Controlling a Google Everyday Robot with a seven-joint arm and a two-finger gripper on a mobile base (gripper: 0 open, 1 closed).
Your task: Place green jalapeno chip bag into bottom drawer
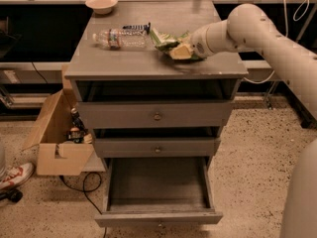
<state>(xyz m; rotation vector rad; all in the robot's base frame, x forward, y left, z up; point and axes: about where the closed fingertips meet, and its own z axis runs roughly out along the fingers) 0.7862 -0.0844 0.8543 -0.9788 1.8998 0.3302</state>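
Green crumpled foil chip bag (pixel 166 38) lies on the flat top of the grey wooden cabinet (pixel 148 66), with the robot's gripper (pixel 181 52) at its right end.
The gripper, at the end of the cream-white arm (pixel 257 29) that reaches in from the right, sits low on the right part of the bag, near the right side of the top. Whether it is apart, together or clamped on the bag, I cannot tell. Just left of the bag, a clear plastic water bottle (pixel 121 37) lies on its side. A small pale round bowl (pixel 101 4) stands at the back left corner. The bottom drawer (pixel 157 218), the lowest and deepest grey one, is pulled out wide, well below the bag. The two shallower grey drawers (pixel 156 115) above it show flat fronts with small round knobs. An open brown cardboard box (pixel 54 148) stands on the speckled floor left of the cabinet.
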